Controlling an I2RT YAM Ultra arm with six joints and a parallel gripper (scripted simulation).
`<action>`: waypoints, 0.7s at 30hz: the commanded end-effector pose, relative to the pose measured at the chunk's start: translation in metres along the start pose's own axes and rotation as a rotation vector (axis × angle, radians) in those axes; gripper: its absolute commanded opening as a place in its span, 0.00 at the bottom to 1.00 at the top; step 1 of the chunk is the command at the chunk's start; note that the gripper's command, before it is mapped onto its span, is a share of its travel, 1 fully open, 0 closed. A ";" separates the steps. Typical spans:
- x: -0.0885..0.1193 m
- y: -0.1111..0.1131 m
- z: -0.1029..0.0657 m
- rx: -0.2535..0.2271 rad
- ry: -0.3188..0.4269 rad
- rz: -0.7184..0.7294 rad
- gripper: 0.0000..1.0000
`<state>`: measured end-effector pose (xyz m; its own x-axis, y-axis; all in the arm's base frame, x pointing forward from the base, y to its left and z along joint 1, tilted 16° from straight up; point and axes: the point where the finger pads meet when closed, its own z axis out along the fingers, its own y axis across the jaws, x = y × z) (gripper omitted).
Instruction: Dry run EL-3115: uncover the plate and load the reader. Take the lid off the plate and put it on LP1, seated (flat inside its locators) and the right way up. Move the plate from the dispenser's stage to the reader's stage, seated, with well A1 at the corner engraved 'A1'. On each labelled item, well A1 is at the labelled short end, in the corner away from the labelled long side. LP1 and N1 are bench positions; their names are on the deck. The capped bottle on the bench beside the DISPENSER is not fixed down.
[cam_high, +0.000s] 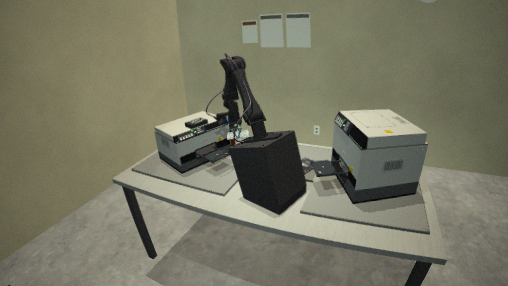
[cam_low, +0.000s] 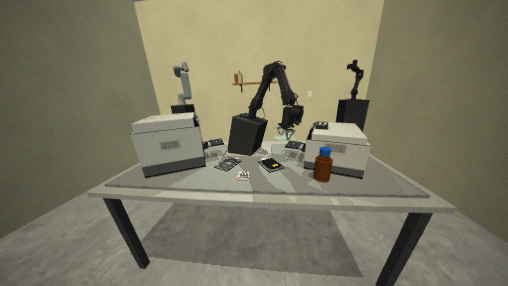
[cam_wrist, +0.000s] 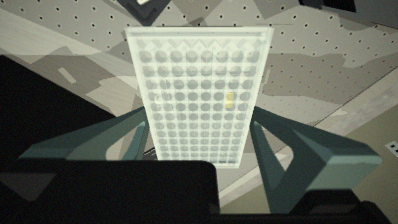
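Bench: my pale-topped table (cam_high: 270, 224) (cam_low: 270, 199), on dark legs.
Left in the exterior view: boxy instrument (cam_high: 382, 165) (cam_low: 169, 145).
Right there: lower instrument (cam_high: 192, 142) (cam_low: 337, 145).
Beside it: blue-capped brown bottle (cam_low: 323, 167), upright.

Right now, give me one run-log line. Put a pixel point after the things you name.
Pincer (cam_high: 238, 132) (cam_low: 286, 131) (cam_wrist: 199, 111): shut on well plate (cam_high: 243, 134) (cam_low: 279, 138) (cam_wrist: 199, 120) | height: raised above bench (cam_high: 280, 225) (cam_low: 270, 201) | lid: whereabouts unclear
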<state>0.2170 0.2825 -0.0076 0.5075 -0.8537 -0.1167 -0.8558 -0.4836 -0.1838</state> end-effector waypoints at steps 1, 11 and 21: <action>0.006 -0.011 -0.007 0.020 -0.013 0.059 0.86; 0.019 -0.015 -0.003 0.013 0.001 0.163 0.86; 0.027 -0.016 -0.003 0.007 0.016 0.253 0.86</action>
<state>0.2395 0.2588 -0.0142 0.3101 -0.9418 -0.1299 -0.9454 -0.2911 -0.1465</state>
